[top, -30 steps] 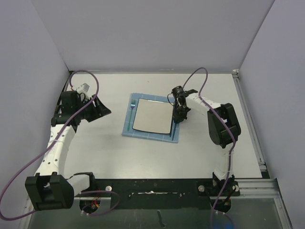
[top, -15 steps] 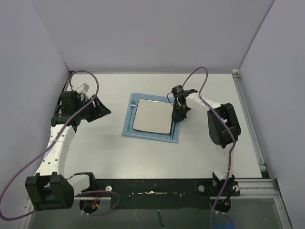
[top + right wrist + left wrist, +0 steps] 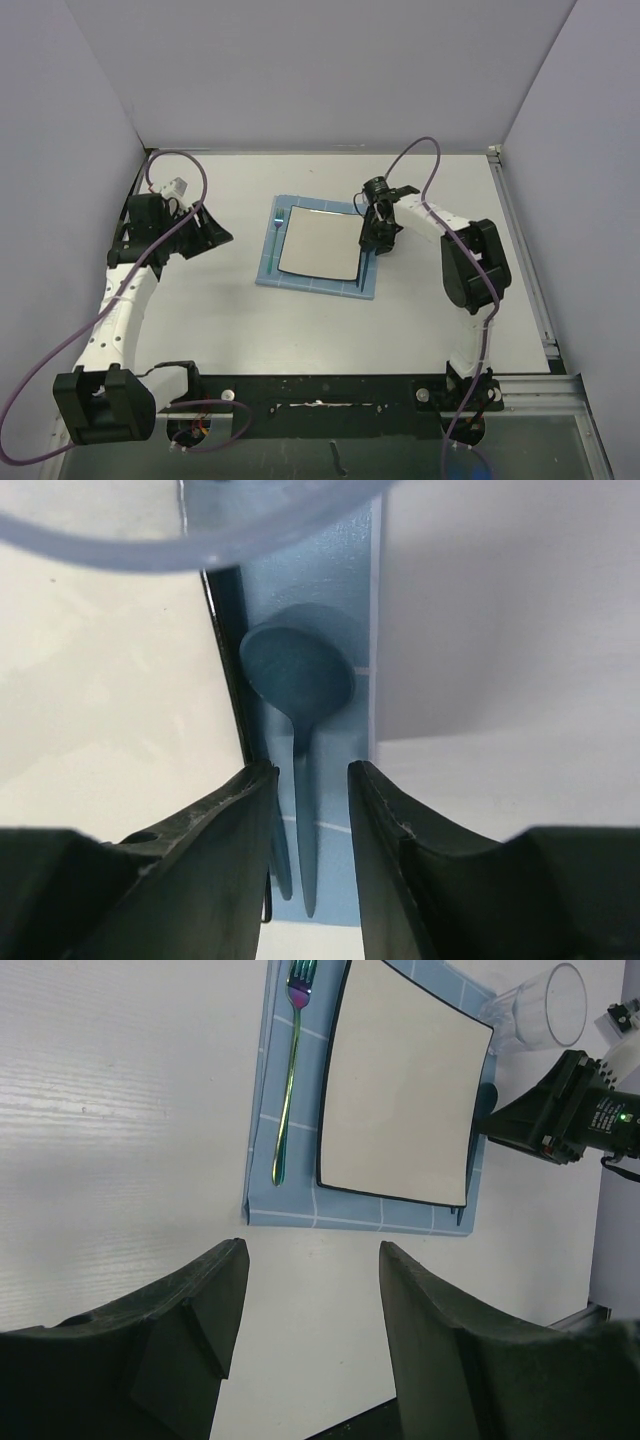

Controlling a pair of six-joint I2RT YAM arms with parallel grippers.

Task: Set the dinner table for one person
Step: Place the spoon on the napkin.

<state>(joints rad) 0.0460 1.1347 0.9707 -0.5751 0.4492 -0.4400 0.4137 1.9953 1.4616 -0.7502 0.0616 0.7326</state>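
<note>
Left gripper (image 3: 310,1260) agape, right gripper (image 3: 310,778) slightly parted

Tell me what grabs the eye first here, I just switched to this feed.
The blue placemat in the middle of the table stands out, carrying a square white plate, a fork on its left strip and a clear glass by its far right corner. The right gripper hangs open over a blue spoon lying on the right strip. The left gripper sits open and empty off to the left.
</note>
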